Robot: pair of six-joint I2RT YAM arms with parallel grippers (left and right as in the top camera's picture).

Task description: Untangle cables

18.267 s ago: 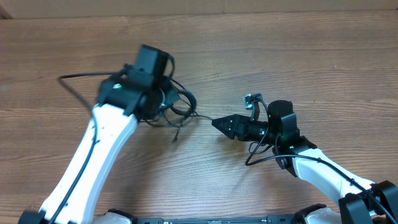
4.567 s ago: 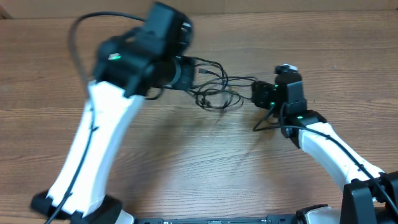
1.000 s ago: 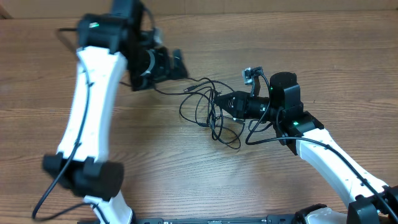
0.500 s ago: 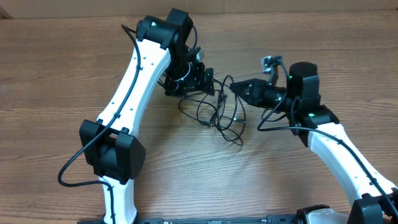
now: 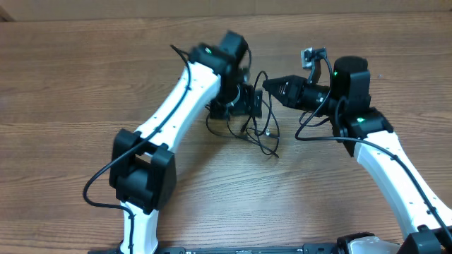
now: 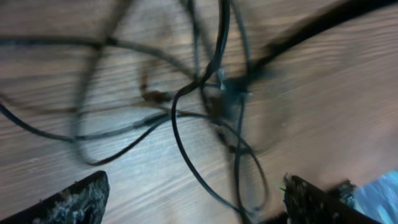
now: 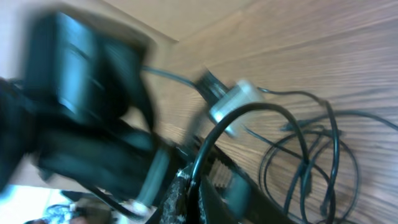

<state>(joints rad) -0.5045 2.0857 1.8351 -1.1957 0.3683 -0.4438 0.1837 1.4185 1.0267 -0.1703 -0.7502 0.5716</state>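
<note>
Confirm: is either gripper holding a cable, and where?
Right gripper is shut on a cable, pinched along a loop, not at a plug. Left gripper is open over the tangle, holding nothing.

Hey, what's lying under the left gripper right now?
Below the open left gripper, its wrist camera shows thin black cables looping and crossing over the wooden table. From overhead, the gripper hides part of that tangle.

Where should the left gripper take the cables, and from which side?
Probably the single lower loop of the cables, not the crossing knot. Come in sideways from the left: the loop seems to hang in the air, and the open left gripper straddles it. The right gripper grips another strand.
</note>
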